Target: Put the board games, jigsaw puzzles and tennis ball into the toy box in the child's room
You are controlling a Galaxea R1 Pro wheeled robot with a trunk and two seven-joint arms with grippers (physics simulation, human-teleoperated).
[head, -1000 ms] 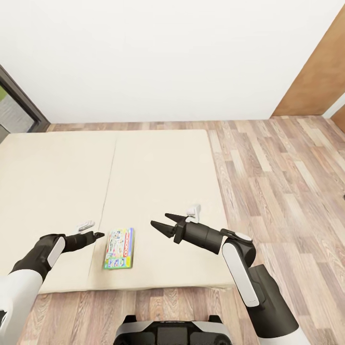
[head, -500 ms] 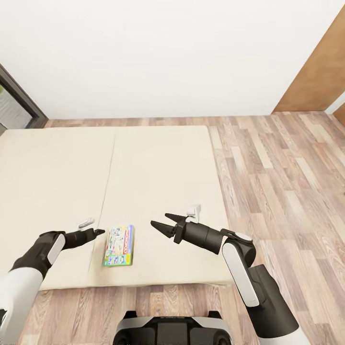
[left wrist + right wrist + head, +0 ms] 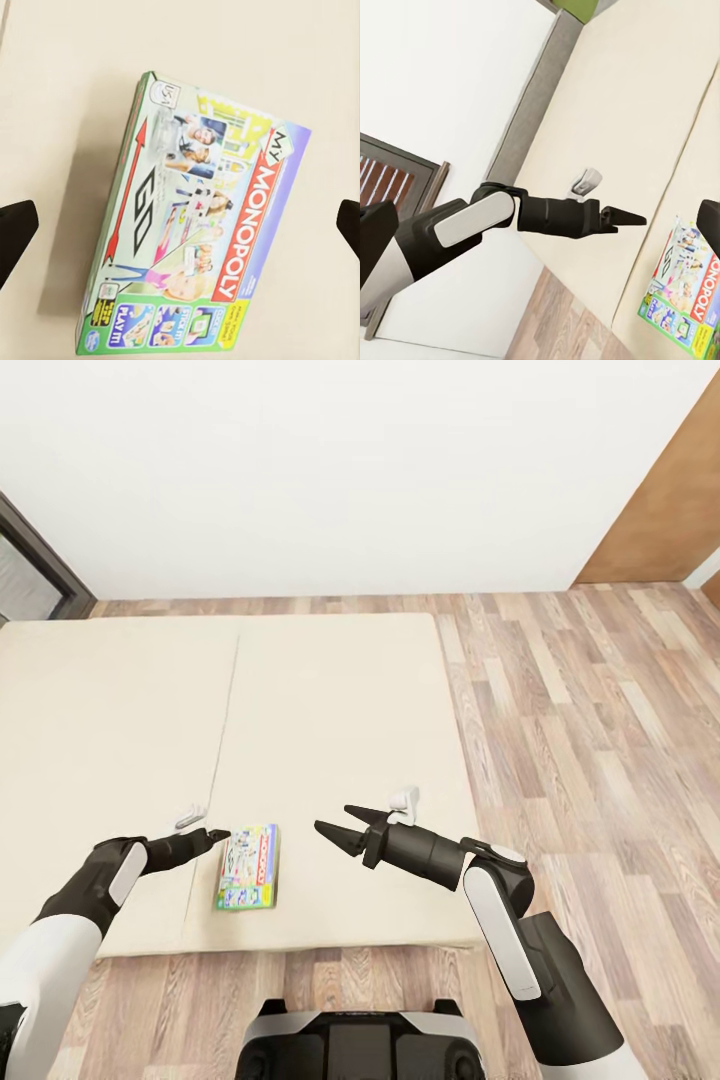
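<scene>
Monopoly board game lay flat on the beige bed, near its front edge, just beside the mattress seam. Left gripper hung over the bed with its tips close to the box's far-left corner; from the head view its jaws looked nearly together, though the left wrist view showed both fingertips spread wide either side of the box. Right gripper hovered to the box's right, jaws parted, holding nothing. Wooden floor ran alongside the bed
</scene>
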